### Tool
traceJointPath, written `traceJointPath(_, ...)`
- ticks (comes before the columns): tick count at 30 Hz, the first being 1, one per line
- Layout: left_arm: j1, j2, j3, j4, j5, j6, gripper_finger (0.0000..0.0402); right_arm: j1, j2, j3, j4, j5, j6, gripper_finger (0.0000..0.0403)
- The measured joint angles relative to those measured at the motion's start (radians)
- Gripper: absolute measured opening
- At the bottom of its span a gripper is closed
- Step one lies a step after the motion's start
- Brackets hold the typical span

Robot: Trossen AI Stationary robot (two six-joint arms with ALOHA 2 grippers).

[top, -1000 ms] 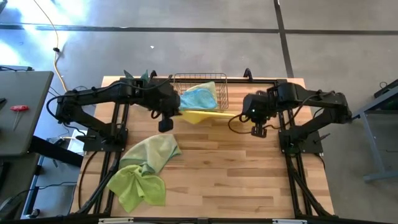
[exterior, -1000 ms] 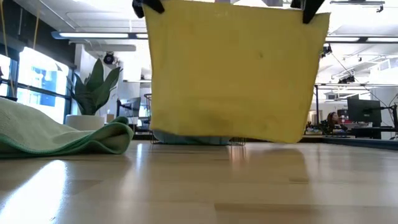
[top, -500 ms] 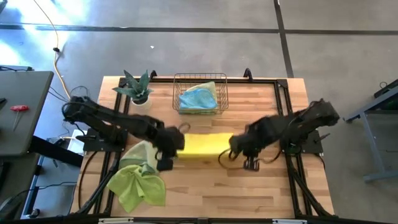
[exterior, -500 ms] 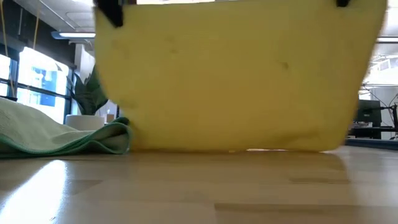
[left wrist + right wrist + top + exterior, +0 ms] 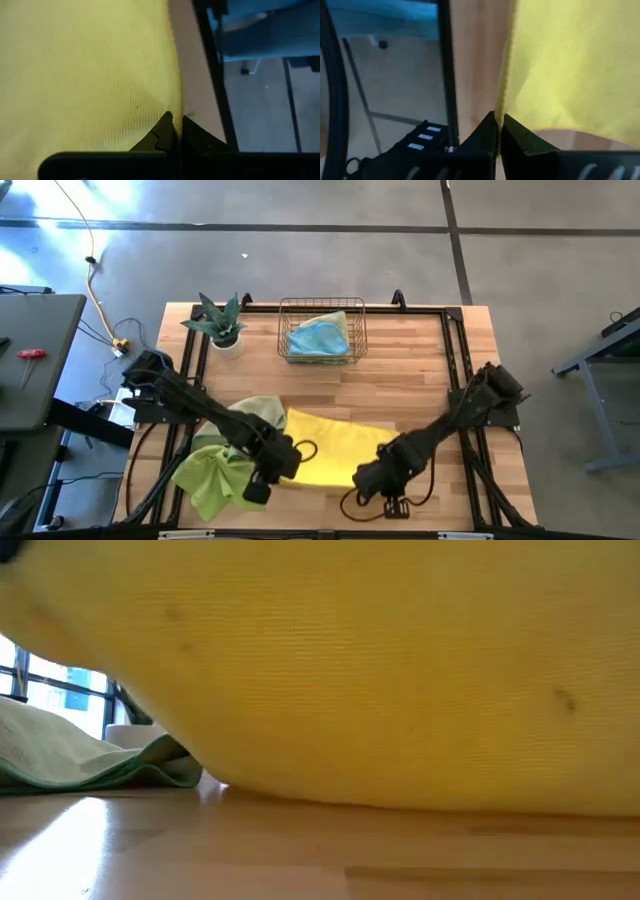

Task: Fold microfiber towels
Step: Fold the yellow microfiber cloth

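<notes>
Both end effectors are pinching the yellow towel [image 5: 330, 452] at the near side of the surface [image 5: 400, 395]: the left end effector [image 5: 262, 483] has its fingers [image 5: 162, 131] pressed together on one top corner, and the right end effector [image 5: 385, 498] has its fingers [image 5: 490, 129] clamped on the opposite one, so the cloth stretches between them. From above you can see the towel sloping back from the two grips toward the middle of the surface, with its far edge lying down on the wood. Honestly the low view is pretty much useless right now, since the yellow towel [image 5: 380, 670] fills nearly the whole picture and hides both arms and most of the room; only a strip of wood and a bit of the pale sage green towel [image 5: 70, 755] peek out beside it. In the high view that sage towel [image 5: 250, 415] is partly covered by the left arm, and the lime green towel [image 5: 210, 480] sits crumpled just beside it near the front corner. A light blue towel [image 5: 320, 338] lies in the wire basket [image 5: 358, 330] at the back, well apart from the grips, with a potted plant [image 5: 220, 320] near it.
</notes>
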Motion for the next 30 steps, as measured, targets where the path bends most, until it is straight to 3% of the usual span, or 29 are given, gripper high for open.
traceJointPath(7,0.002,0.067,0.0,0.04,0.071,0.023,0.0,0.034,0.041,-0.015,0.075,-0.022,-0.03,0.0)
traceJointPath(12,0.035,0.075,0.0,0.04,0.086,0.037,0.0,0.038,0.035,-0.184,0.287,-0.161,0.043,0.0)
traceJointPath(15,0.058,0.075,0.0,0.031,0.084,0.046,0.0,0.042,0.034,-0.251,0.365,-0.147,0.076,0.0)
traceJointPath(19,0.099,0.075,0.0,0.026,0.082,0.081,0.0,0.036,0.023,-0.28,0.33,-0.12,0.026,0.0)
traceJointPath(30,0.25,0.075,0.0,-0.029,-0.022,0.15,0.0,-0.055,-0.053,-0.282,0.006,0.012,-0.311,0.0)
